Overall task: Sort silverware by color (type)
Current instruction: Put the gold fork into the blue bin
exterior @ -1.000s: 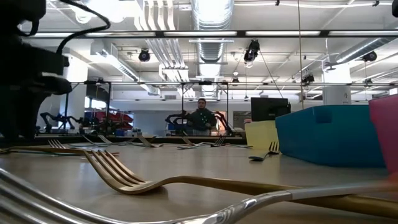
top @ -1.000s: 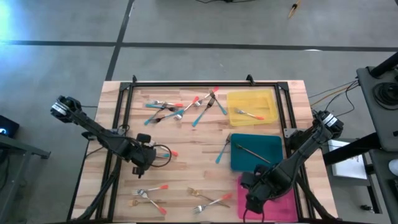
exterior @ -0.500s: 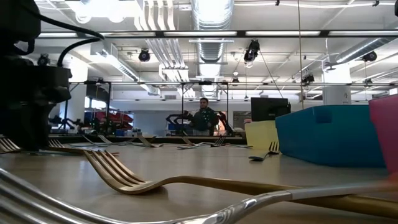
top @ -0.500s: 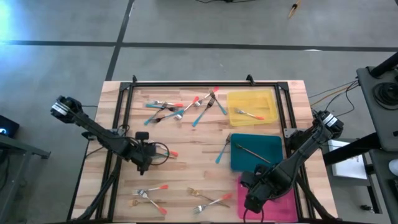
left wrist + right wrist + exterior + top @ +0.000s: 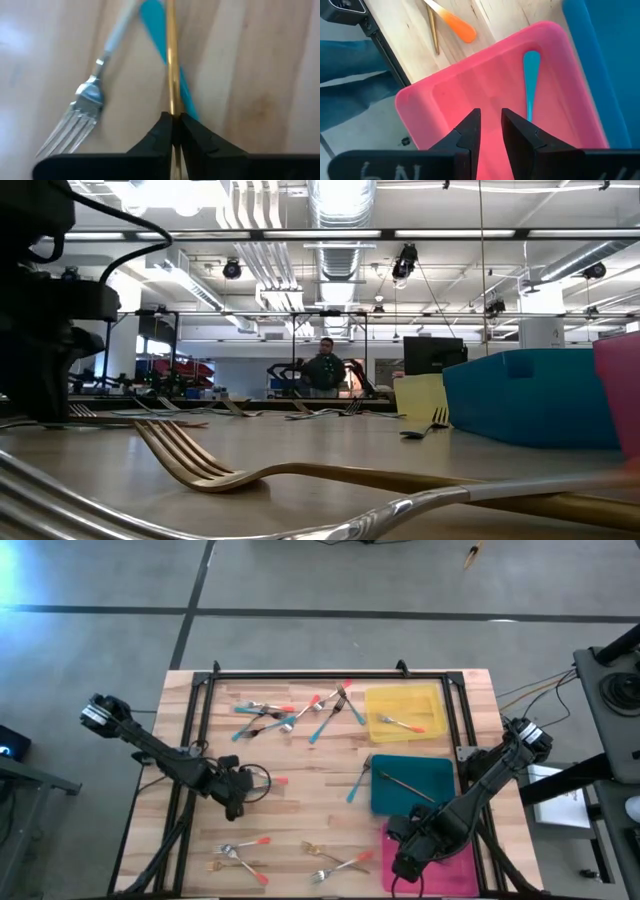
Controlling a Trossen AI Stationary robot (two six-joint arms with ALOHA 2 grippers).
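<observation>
Where wooden table [image 5: 300, 810] ends, person [image 5: 323, 370] stands in workshop

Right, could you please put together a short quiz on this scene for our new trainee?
1. True or false: the left pincer is shut on a gold-toned handle.
2. Which colour of tray does the right pincer hover over? A yellow, B teal, C pink.
3. Fill in: the utensil lying in the pink tray has a ___ handle.
Key: 1 true; 2 C; 3 teal.
</observation>
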